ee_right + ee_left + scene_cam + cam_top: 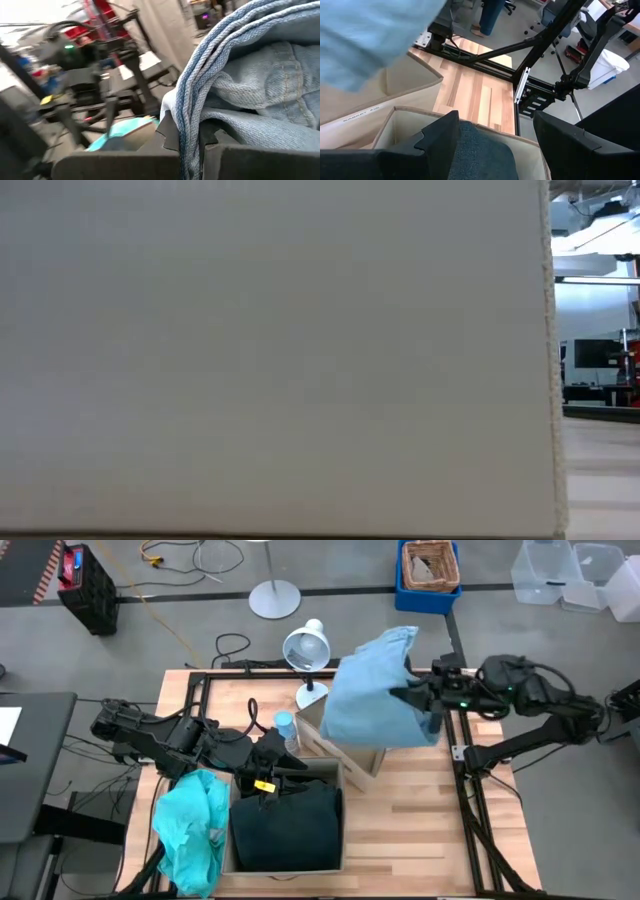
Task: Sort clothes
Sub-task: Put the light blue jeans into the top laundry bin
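My right gripper point(412, 698) is shut on the pale blue denim garment point(372, 690), held up over the far beige box point(362, 758). My left gripper point(288, 766) is open above the far end of the near beige box point(228, 858), its fingers apart over the dark green garment point(480, 155) that fills this box point(285, 828). I cannot tell the black garment apart from it. The turquoise garment point(190, 830) lies bunched on the table left of the near box. My right gripper pinches a bunched fold of the denim garment point(186, 112) between its two fingers, several layers thick. The fingers come about level from the table's right side. The garment hangs spread out beside and below the gripper over the far box; whether its lower end touches the box is hidden.
A beige box wall point(280, 360) fills the low view. A desk lamp point(306, 648) and a small blue-capped bottle point(285, 726) stand at the table's far side beside the far box. Bare wood point(420, 830) lies right of the near box.
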